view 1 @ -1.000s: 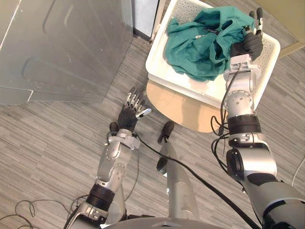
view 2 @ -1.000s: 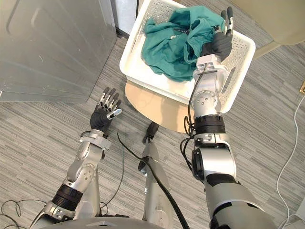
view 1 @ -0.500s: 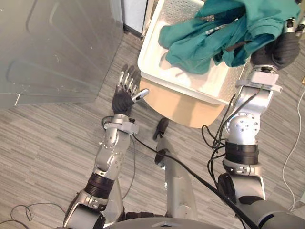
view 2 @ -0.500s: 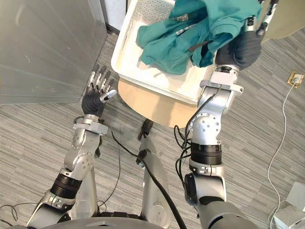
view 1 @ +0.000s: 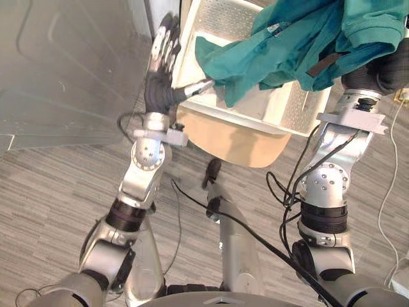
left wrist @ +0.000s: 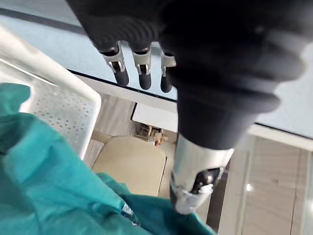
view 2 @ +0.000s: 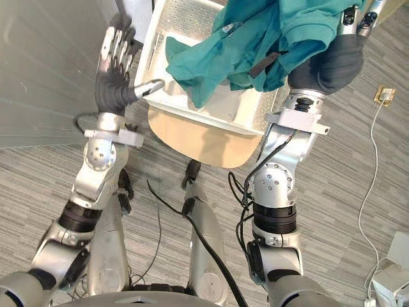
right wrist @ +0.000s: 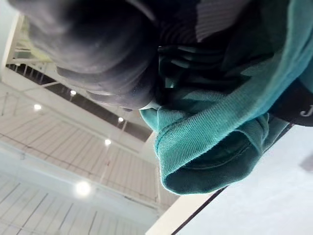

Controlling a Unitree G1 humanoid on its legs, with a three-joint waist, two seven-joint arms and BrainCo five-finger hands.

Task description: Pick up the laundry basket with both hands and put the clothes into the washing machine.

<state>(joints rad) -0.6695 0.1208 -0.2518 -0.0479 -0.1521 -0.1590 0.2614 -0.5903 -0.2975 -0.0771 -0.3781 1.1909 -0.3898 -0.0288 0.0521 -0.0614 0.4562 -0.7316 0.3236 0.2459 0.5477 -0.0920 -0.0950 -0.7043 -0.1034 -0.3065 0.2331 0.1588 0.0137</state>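
Observation:
A white perforated laundry basket [view 1: 281, 112] sits on a round tan stool [view 1: 236, 137]. My right hand [view 2: 329, 64] is raised over the basket's right side and shut on a bunch of teal clothes [view 1: 300, 45], which hang from it above the basket floor. In the right wrist view the teal cloth [right wrist: 220, 132] is bunched against the hand's dark cover [right wrist: 98, 49]. My left hand [view 1: 160, 89] is up at the basket's left rim, open, fingers [left wrist: 142, 73] straight. Its thumb [left wrist: 195, 181] points toward the hanging cloth without gripping it.
The washing machine's grey panel [view 1: 64, 70] stands to the left of the basket. A wall socket plate [view 2: 383, 96] and a white cable lie on the striped floor at the right, with a white box [view 2: 390, 281] at the lower right.
My right hand has lifted the teal clothes up out of the basket. My left hand has risen from beside the stool to the basket's left rim. The camera has shifted.

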